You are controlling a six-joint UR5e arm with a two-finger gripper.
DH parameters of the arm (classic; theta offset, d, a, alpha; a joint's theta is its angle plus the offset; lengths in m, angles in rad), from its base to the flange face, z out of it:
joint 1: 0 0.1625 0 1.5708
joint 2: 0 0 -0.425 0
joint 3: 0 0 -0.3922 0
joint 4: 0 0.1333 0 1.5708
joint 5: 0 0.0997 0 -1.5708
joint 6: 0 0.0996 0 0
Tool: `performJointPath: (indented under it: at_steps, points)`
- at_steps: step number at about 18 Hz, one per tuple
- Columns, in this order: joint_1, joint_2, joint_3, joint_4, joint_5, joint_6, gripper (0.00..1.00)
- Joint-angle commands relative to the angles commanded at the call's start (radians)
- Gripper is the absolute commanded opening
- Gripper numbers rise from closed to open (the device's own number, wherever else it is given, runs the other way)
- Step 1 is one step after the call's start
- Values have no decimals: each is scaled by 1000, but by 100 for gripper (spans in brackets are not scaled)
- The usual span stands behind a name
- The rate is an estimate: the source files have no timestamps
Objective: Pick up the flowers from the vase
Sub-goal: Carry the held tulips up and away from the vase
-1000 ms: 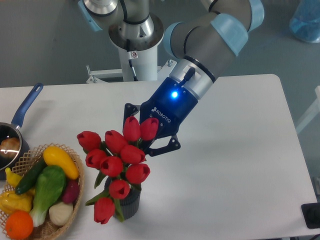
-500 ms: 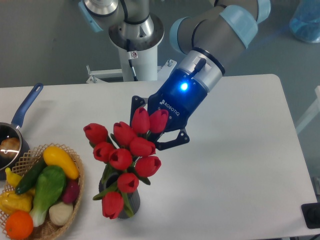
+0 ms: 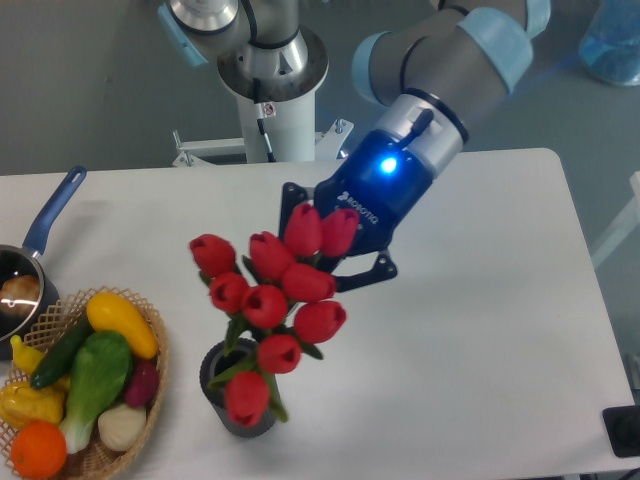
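Observation:
A bunch of red tulips, the flowers point(image 3: 275, 290), hangs tilted above the table with green stems running down to the left. My gripper point(image 3: 325, 262) is behind the upper blooms and shut on the bunch; its fingertips are mostly hidden by the tulips. The dark grey ribbed vase point(image 3: 222, 398) stands upright on the white table below the bunch. The lowest stems and one bloom still overlap the vase's mouth, and part of the round opening shows on its left side.
A woven basket point(image 3: 52, 325) with yellow, green and orange produce sits at the front left, close to the vase. A blue-handled pot point(image 3: 40, 235) lies at the left edge. The robot base point(image 3: 270, 80) stands behind the table.
The gripper has moved up and to the right with the flowers. The bunch has risen a little, and part of the vase's mouth shows.

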Motion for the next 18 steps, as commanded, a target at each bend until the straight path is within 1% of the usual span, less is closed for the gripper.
performJointPath:
  at_steps: [1,4,5,7,11,15,17,18]
  points:
    - [26,0,-2,-1,11,37,12]
    - [89,0,-23,-3,29,224,12]
    - [106,0,-23,-2,49,245,12]
    - [126,2,-23,-3,124,259,12]
    - [126,6,-34,-11,326,348,11]
    - [121,6,-19,-15,469,354,11]
    - [109,27,-8,-31,532,354,12]
    - [105,40,7,-55,581,354,12]
